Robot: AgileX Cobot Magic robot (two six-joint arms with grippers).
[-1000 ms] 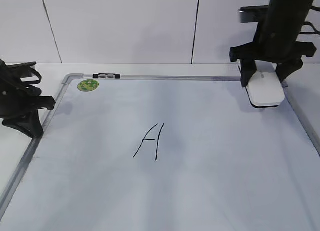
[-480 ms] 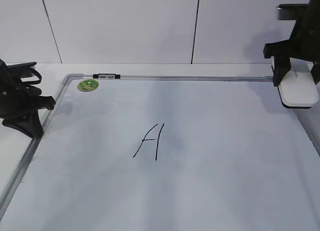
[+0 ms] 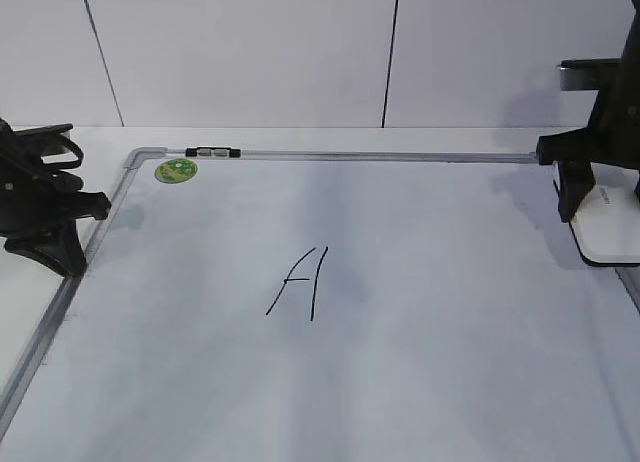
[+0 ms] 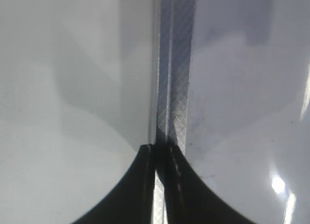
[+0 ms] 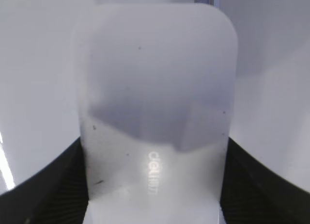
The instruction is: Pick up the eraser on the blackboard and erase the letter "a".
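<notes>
The blackboard point(image 3: 350, 156) is a white board with a silver frame, lying flat. My right gripper point(image 3: 605, 204) is at the board's right edge, shut on the eraser point(image 3: 612, 232). The eraser is a white block with a black base. In the right wrist view the eraser point(image 5: 155, 88) fills the space between the black fingers point(image 5: 43, 190), with its grey lettering showing. The letter "a" is in view. The only mark I see is a tall angular capital "A" point(image 3: 300, 282) in the board's middle. My left gripper point(image 3: 62, 254) is shut and empty over the left frame rail point(image 4: 174, 64).
A round green sticker point(image 3: 176, 170) sits in the board's far left corner, next to a small black clip point(image 3: 212, 152) on the top rail. A white panelled wall stands behind the table.
My right gripper has carried the eraser to the right and then nearer, from the far right part of the board to its right edge. The left arm has not moved.
</notes>
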